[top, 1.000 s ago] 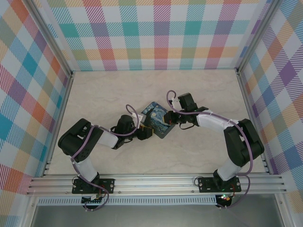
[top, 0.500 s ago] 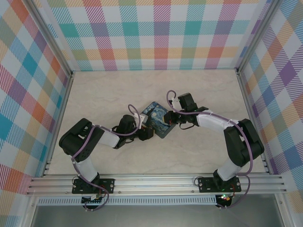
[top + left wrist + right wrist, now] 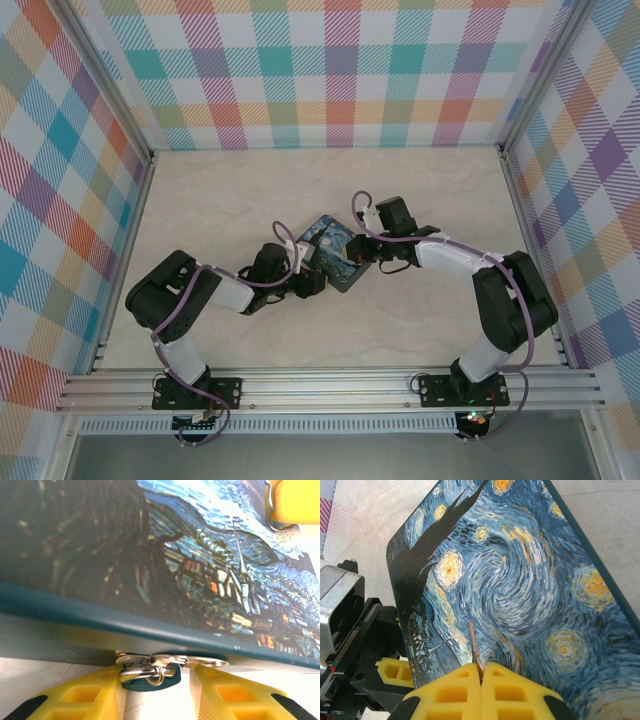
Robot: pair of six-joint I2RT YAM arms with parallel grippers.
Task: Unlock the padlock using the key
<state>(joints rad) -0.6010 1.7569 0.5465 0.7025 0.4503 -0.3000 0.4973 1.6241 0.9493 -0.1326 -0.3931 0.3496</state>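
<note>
The teal padlock (image 3: 150,682) hangs by its silvery shackle (image 3: 142,672) from the metal hasp on the near edge of the starry-night box (image 3: 150,555). My left gripper (image 3: 159,682) is open, with one yellow finger on each side of the padlock. The left finger (image 3: 75,700) touches the padlock's end, and a small gap remains at the right finger (image 3: 235,695). My right gripper (image 3: 481,672) is shut on the slim brass-coloured key (image 3: 472,640), whose blade sticks out over the box lid (image 3: 520,580). In the top view the two grippers (image 3: 312,283) (image 3: 362,258) flank the box (image 3: 335,250).
The box lies tilted on the pale marble-look table (image 3: 250,190), mid-table. Checkered walls (image 3: 330,70) enclose the back and both sides, and an aluminium rail (image 3: 330,385) runs along the near edge. The left arm's dark wrist (image 3: 350,630) sits close beside the box.
The left arm has shifted slightly to the right, closer to the box's near corner. The right arm and the box have stayed put.
</note>
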